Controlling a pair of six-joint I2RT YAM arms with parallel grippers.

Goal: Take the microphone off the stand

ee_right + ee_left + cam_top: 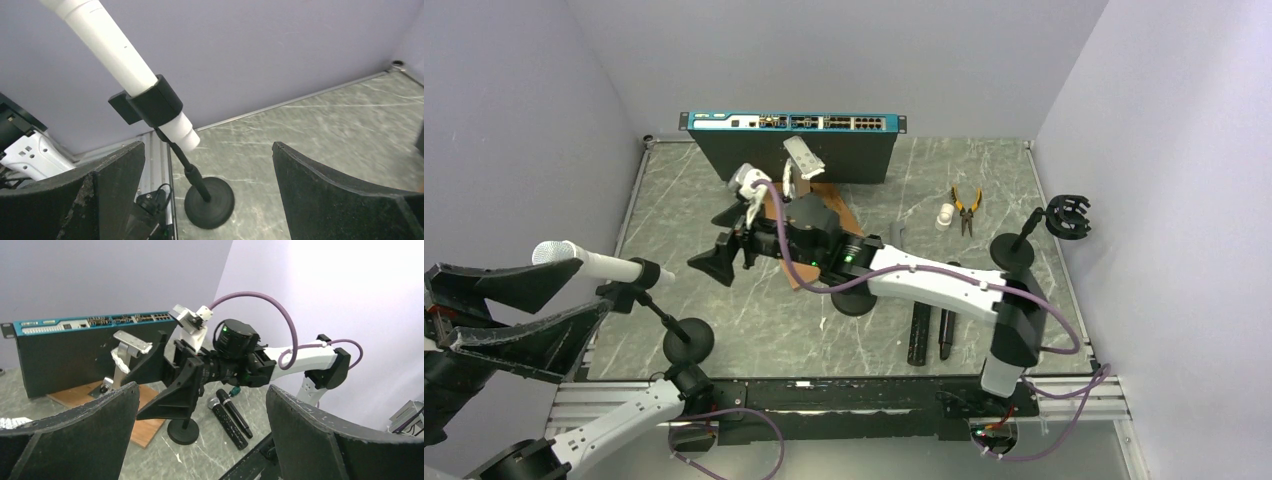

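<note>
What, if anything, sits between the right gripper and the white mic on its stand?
Nothing visible. The right gripper is open and faces the microphone across bare table. The stand's clip holds the microphone. The left gripper, also open, is at its head end.

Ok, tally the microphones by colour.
White microphone, clipped in the stand: 1
Black microphones, lying flat: 2
Total: 3
</note>
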